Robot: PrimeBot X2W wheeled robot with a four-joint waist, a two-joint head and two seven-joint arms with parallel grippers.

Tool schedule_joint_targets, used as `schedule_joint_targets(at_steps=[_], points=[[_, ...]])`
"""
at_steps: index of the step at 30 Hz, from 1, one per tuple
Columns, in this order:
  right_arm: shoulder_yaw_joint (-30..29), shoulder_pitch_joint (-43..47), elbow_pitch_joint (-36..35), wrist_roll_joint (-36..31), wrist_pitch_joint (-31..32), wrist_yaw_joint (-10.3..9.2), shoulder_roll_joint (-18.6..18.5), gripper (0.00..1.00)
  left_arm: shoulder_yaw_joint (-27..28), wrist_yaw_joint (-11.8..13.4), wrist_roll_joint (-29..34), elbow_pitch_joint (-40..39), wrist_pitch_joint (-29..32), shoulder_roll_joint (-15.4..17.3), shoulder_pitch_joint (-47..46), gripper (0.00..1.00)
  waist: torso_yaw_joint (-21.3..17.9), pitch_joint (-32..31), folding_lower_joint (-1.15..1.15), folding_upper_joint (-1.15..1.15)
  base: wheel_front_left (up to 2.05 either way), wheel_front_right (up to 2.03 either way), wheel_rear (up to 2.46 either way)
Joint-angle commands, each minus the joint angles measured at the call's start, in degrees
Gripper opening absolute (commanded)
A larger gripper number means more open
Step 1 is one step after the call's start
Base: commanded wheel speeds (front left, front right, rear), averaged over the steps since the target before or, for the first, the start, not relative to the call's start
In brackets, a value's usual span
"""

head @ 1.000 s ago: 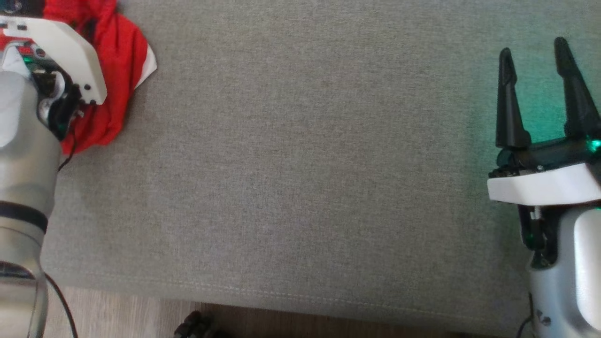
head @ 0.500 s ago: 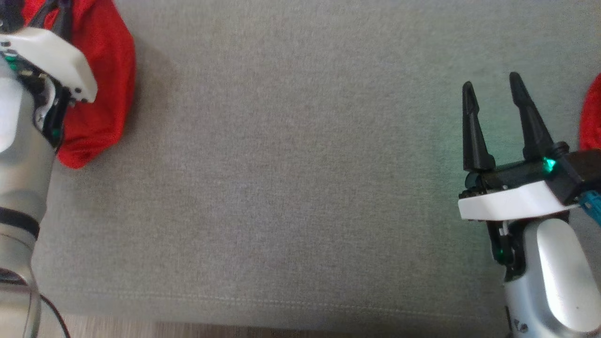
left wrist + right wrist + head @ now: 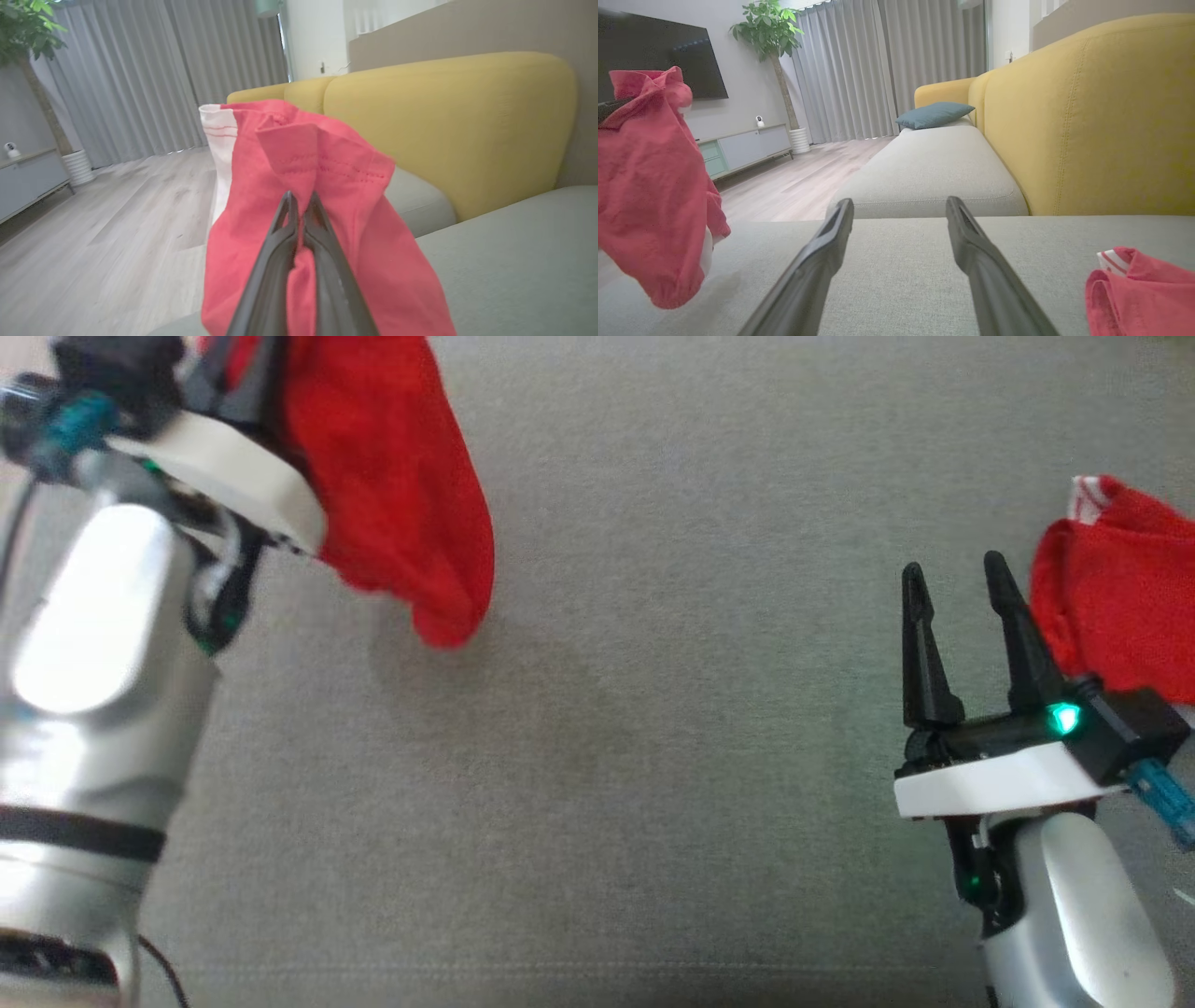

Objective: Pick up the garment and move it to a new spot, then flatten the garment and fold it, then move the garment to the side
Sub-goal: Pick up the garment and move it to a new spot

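The left gripper [image 3: 299, 199] has its jaws pinched closed on a stitched fold of the red garment [image 3: 373, 242], which hangs from them at the upper left of the head view, over the grey sofa seat [image 3: 653, 709]; the right gripper [image 3: 952, 567], lower right, holds its jaws apart and empty; beside it a second red cloth [image 3: 1120, 588] lies on the seat, cut off by the right edge; the garment's top is cut off by the upper edge.
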Motion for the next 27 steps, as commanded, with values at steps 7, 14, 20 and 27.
schedule_joint_targets(at_steps=[7,14,20,27], points=[[2.9,-1.1,-0.5,2.0,-1.6,0.18,0.3,1.00,-1.5,2.2,-0.3,-14.0,5.6,-1.3,2.5,0.00,-5.2,-2.3,0.00,0.00,0.00,0.00,0.00],[3.5,-2.6,-0.9,3.4,-2.3,0.18,0.3,1.00,-6.8,4.4,1.9,-18.0,11.2,-3.6,6.3,0.00,-11.6,-0.2,0.00,0.00,0.00,0.00,0.00],[6.1,-3.4,-1.7,5.2,-2.7,0.18,0.3,1.00,-8.8,6.0,3.1,-11.5,10.1,-6.7,6.3,0.00,-17.6,3.1,0.00,0.00,0.00,0.00,0.00],[7.7,-2.9,-1.6,6.4,-2.8,0.18,0.3,1.00,-10.1,6.1,3.1,-3.6,5.2,-11.8,4.1,1.00,-20.6,5.0,0.00,0.00,0.00,0.00,0.00]])
